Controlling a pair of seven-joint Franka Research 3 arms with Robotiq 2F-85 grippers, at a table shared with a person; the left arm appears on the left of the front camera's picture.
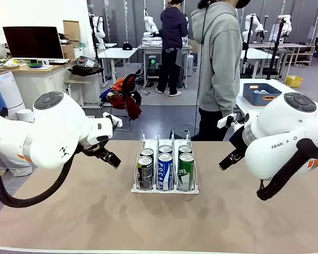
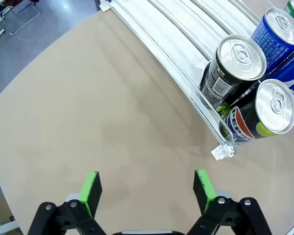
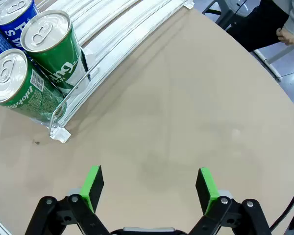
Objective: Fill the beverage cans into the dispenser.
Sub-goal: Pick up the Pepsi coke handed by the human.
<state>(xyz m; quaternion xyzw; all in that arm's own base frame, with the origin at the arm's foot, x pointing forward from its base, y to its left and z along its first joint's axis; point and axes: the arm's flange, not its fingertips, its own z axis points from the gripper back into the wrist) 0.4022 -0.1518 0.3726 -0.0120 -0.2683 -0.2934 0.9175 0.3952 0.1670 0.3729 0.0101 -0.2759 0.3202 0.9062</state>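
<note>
Behind a tan table point(image 1: 95, 211), a lab room with desks is seen, and a person point(image 1: 220, 69) in a grey hoodie is standing at the far side. At the middle of the table the dispenser point(image 1: 164, 189) is placed. All three of its lanes are occupied by beverage cans point(image 1: 165, 150), two in each lane.

In the near row a black Pepsi can point(image 1: 145, 172) is found in the left lane, a blue Pocari can point(image 1: 165, 170) in the middle one and a green can point(image 1: 186, 170) in the right one. A second can is standing close behind each.

The left gripper point(image 1: 110, 157) is held over the table, left of the dispenser and apart from it. Its jaws are spread wide and nothing is held between the green pads point(image 2: 91, 191). The right gripper point(image 1: 228, 160) is held right of the dispenser, also apart from it, with the jaws wide and empty.

A blue bin point(image 1: 261, 94) is seen on a white table in the background.
</note>
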